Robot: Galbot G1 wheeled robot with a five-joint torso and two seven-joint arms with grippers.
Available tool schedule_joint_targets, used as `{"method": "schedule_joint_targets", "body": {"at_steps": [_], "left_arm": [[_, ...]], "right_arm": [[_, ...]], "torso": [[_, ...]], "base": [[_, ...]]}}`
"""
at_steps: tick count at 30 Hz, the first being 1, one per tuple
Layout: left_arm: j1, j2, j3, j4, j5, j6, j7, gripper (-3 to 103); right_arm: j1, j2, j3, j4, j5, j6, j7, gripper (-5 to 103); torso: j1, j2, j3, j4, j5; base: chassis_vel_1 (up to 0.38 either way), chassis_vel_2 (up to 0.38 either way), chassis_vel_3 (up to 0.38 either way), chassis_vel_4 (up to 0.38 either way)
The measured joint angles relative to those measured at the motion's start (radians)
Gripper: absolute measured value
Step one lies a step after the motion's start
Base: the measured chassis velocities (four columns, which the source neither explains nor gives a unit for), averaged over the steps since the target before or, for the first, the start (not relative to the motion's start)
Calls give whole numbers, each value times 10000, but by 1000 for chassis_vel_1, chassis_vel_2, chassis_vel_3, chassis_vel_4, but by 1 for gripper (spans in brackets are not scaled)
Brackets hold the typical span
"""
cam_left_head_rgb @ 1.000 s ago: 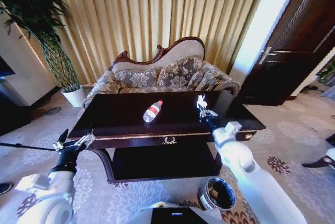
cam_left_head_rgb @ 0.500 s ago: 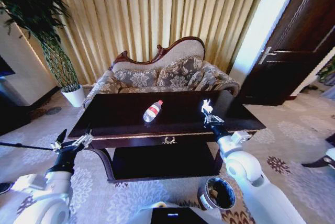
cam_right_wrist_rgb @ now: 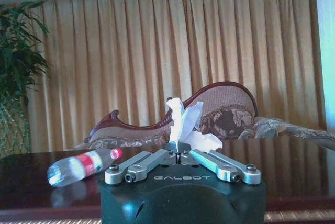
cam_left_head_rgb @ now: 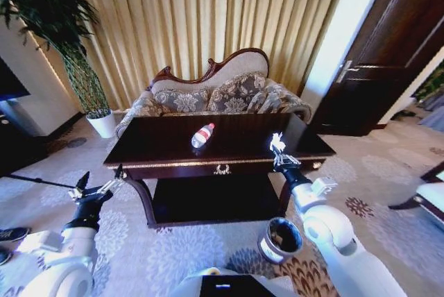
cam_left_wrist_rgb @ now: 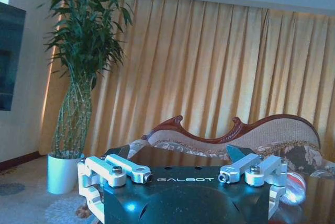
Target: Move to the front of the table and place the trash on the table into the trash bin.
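The dark glossy table (cam_left_head_rgb: 159, 146) stands ahead of me with a clear plastic bottle with a red label (cam_left_head_rgb: 202, 135) lying on its top. My right gripper (cam_left_head_rgb: 281, 155) hovers over the table's front right part, shut on a crumpled white paper wad (cam_left_head_rgb: 277, 142). The right wrist view shows the fingers pinched on the wad (cam_right_wrist_rgb: 184, 123), with the bottle (cam_right_wrist_rgb: 78, 167) lying beyond on the table. The round dark trash bin (cam_left_head_rgb: 280, 239) sits on the carpet below the right arm. My left gripper (cam_left_head_rgb: 97, 187) is open, low and left of the table; its wrist view shows it (cam_left_wrist_rgb: 178, 153) spread wide.
A cushioned sofa (cam_left_head_rgb: 229, 92) stands behind the table against gold curtains. A potted plant (cam_left_head_rgb: 76, 68) is at the back left, a dark door (cam_left_head_rgb: 388, 54) at the right. A chair's edge (cam_left_head_rgb: 430, 196) shows at far right. Patterned carpet surrounds the table.
The whole head view has shifted, so the camera moved. My right gripper has drawn back toward the table's front edge with the paper wad. The left arm holds its pose.
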Motion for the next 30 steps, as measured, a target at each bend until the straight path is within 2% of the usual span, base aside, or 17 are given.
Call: {"method": "schedule_joint_targets", "body": {"at_steps": [7, 11, 12, 16, 18, 23, 30], "left_arm": [[28, -31, -14, 0, 0, 1, 1, 100], [31, -44, -22, 0, -7, 1, 1, 100], [31, -44, -22, 0, -7, 1, 1, 100], [24, -44, -27, 0, -27, -2, 0, 100], [26, -45, -27, 0, -29, -1, 2, 100], [42, -44, -26, -1, -41, -15, 0, 100], [24, -59, -26, 0, -49, -21, 0, 100]], "right_arm": [[-63, 89, -46, -386, 12, -12, -8, 0], [4, 239, -108, -2295, -126, -216, -49, 0], [4, 239, -108, -2295, -126, -216, -49, 0], [858, 449, -421, -5371, -164, -242, 10, 0], [1038, 488, -472, -5983, -180, -207, 4, 0], [2183, 728, -707, -9793, -467, 186, -35, 0], [3296, 971, -803, -12136, -868, 559, -35, 0]], "torso": [[-9, 6, -5, -5, 3], [-9, 7, -4, -4, 1], [-9, 7, -4, -4, 1], [17, -11, 9, 5, 6], [17, -10, 8, 0, 6], [0, -2, 0, -4, 4], [-3, 1, 0, 2, 2]], "base": [[246, -215, -226, 232], [20, -37, -35, 53], [0, 0, 0, 0], [-25, 23, 34, -30], [-64, 65, 69, -57], [-18, 17, 24, -13], [0, 0, 0, 0]]}}
